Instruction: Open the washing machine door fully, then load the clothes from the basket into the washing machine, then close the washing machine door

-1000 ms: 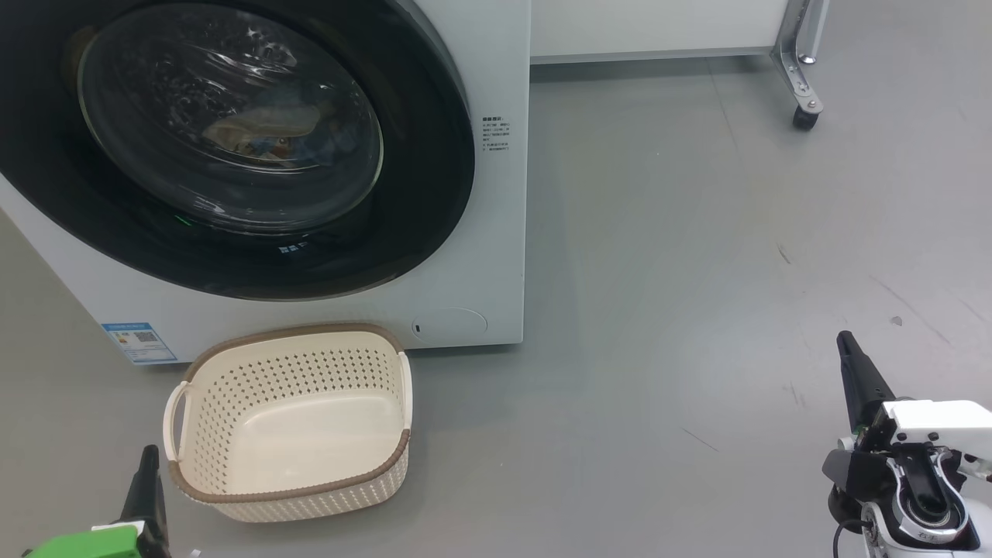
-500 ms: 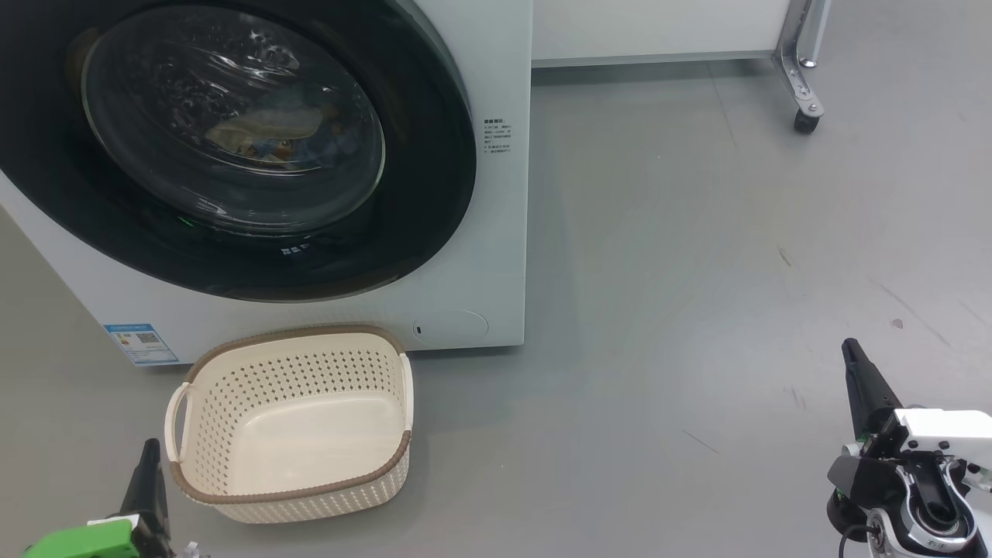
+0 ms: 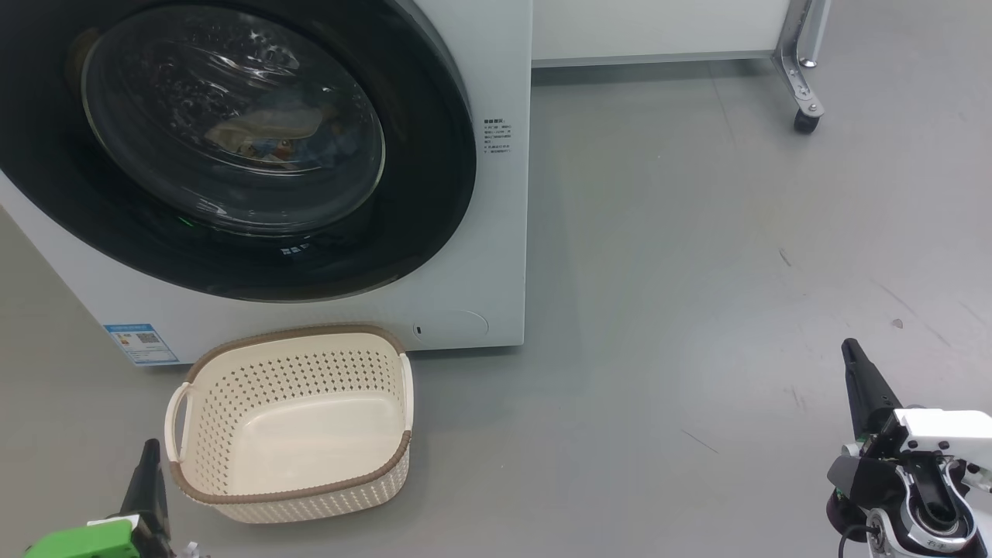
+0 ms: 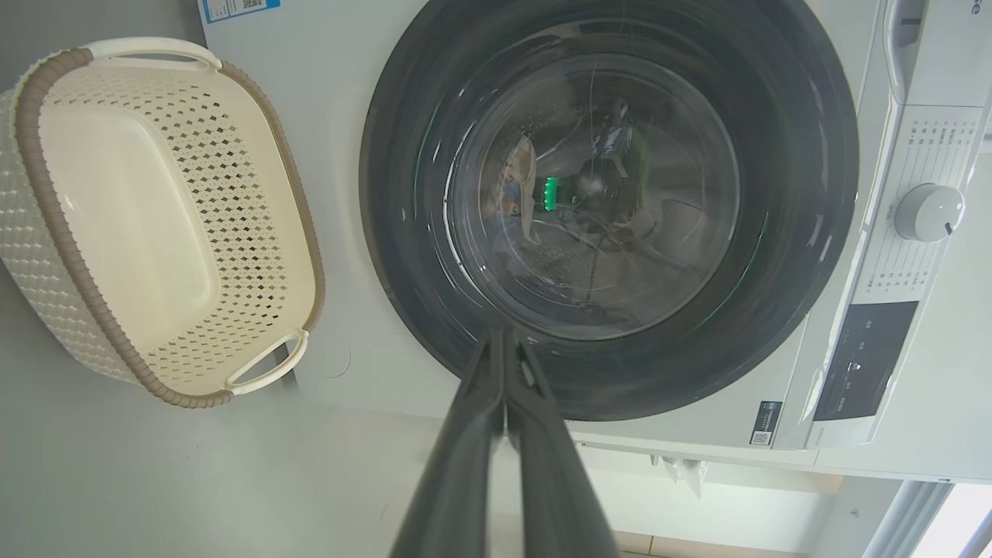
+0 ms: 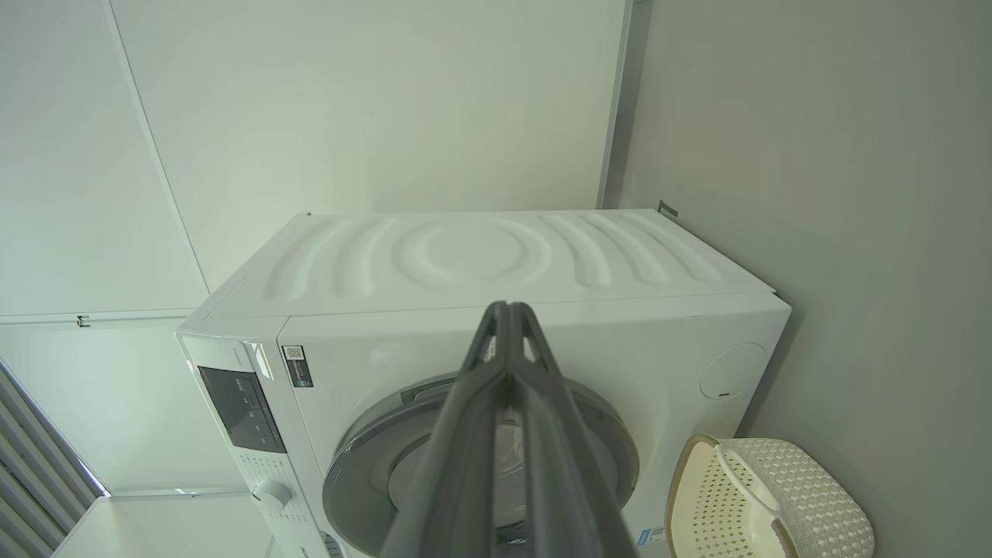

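Head view, upper left: the washing machine door [image 3: 232, 147], closed flat against the white front of the washing machine [image 3: 500, 232]. Behind its glass, the clothes [image 3: 267, 130], a cream-beige piece over blue fabric, inside the drum. Below the door, on the grey floor [image 3: 697, 271], the basket [image 3: 310, 504], upright, just in front of the machine, bare cream bottom in sight. Beside it, a blue label [image 3: 139, 342] at the machine's lower left corner.

Lower left corner of the frame: the left gripper [image 3: 149, 453], dark fingers pressed together, holding nothing, near the basket but apart from it. Lower right: the right gripper [image 3: 852, 353], likewise pinched together and empty, well apart from machine and basket. Upper right: a caster [image 3: 804, 118] on a metal leg.

Left wrist view, turned sideways: closed fingers rising from the bottom edge toward the door's black rim. Added here, a white dial [image 4: 928, 211] and a dark display panel [image 4: 864, 360] at the right edge, and the basket's white handles [image 4: 267, 364] at the left.

Right wrist view, from farther back: added here, the machine's ribbed top [image 5: 480, 256] mid-frame, a pale wall [image 5: 310, 101] behind, the basket at lower right.
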You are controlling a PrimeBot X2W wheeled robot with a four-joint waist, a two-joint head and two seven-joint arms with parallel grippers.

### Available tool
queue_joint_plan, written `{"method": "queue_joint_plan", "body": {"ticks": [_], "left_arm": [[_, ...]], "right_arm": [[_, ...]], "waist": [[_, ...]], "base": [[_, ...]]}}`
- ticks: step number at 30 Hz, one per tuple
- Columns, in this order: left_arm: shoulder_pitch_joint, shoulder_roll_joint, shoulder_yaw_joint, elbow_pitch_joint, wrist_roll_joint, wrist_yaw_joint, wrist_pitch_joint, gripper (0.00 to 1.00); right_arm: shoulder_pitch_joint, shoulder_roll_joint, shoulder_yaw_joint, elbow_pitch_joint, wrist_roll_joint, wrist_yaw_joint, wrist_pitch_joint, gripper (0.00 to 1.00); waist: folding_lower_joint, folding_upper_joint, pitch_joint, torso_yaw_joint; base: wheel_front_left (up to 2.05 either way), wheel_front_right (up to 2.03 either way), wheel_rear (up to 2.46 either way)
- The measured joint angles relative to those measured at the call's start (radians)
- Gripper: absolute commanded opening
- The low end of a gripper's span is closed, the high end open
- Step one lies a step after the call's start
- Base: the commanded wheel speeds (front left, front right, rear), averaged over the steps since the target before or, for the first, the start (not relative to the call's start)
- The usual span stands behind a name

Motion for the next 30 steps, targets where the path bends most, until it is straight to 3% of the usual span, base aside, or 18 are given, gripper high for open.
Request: {"method": "queue_joint_plan", "body": {"ticks": [30], "left_arm": [[0.000, 0.000, 0.001, 0.003, 0.000, 0.000, 0.000, 0.00]], "right_arm": [[0.000, 0.001, 0.000, 0.000, 0.000, 0.000, 0.000, 0.00]], "waist": [[0.0000, 0.0000, 0.000, 0.000]], "base": [[0.00, 0.00, 0.00]]}}
